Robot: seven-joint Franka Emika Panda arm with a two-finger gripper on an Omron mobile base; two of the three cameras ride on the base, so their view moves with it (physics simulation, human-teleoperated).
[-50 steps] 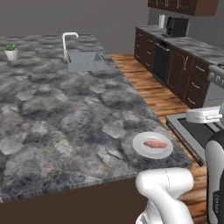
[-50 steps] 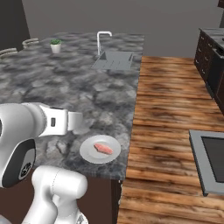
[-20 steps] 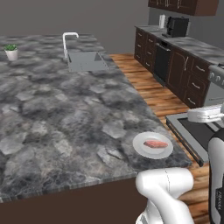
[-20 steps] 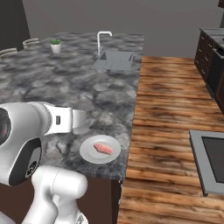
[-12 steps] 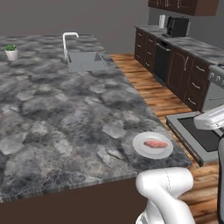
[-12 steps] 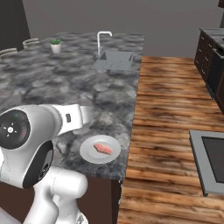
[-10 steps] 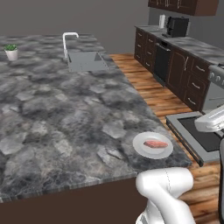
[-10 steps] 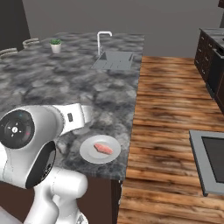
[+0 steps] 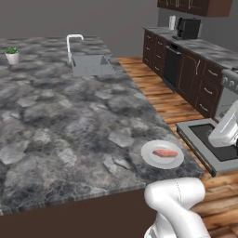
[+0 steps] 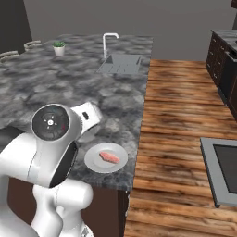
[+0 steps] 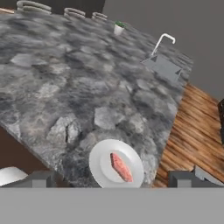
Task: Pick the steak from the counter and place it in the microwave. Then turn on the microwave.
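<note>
- The steak point(image 11: 121, 166) lies on a white plate point(image 11: 103, 154), which sits on the counter point(image 11: 74, 83) at its near corner, close to the edge that faces the wood floor point(image 11: 199, 131).
- In the hand view the gripper point(image 11: 114, 178) has its two dark tips at the bottom, spread wide apart with nothing between them; it holds nothing.
- The steak sits between those tips, just ahead of them along the line the hand looks down, so the hand is well above it and apart from it. My judgement: the coming move is mostly a descent along that line.
- The steak's long axis runs on a slant in the hand view, from upper left to lower right, neither along nor square to the line between the tips; I judge a wrist turn may help the jaws close across its narrow width.
- The left base view shows the steak point(image 9: 165, 153) on the plate point(image 9: 151, 158) near the counter point(image 9: 65, 121) corner, and dark cabinets point(image 9: 195, 79) beyond.
- The right base view shows the steak point(image 10: 109, 157) beside the arm's round joint point(image 10: 52, 122), and the sink point(image 10: 121, 64) far behind.
</note>
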